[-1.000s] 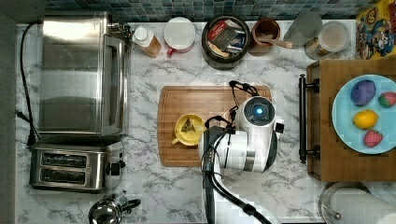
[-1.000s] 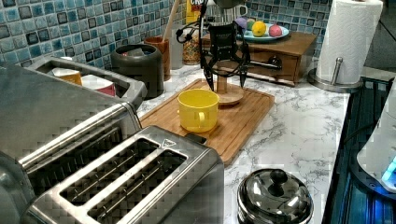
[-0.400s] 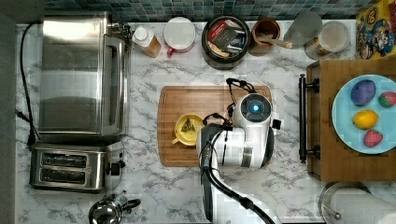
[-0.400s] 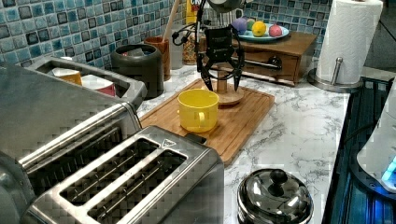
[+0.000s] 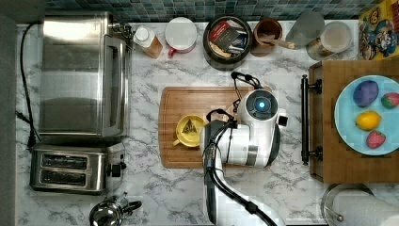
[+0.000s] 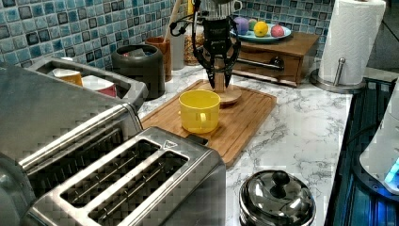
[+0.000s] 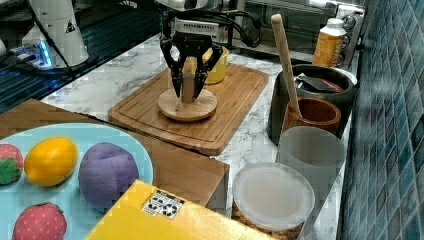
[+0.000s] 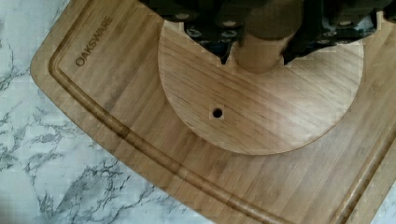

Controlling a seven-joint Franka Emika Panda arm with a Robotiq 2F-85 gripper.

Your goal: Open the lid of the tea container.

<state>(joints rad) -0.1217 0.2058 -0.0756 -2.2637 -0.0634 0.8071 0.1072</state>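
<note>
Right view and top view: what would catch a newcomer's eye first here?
The gripper stands over a round wooden lid on the cutting board, around the lid's upright knob, beside a yellow mug. The tea container sits uncovered by the tiled wall, packets showing inside. At the top view's right, a blue plate holds colourful toy fruit.

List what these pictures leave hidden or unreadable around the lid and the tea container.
- Wooden lid: in the top view the arm covers it.
- Tea container: packet print too small to read; in the left view, contents sit below its rim.
</note>
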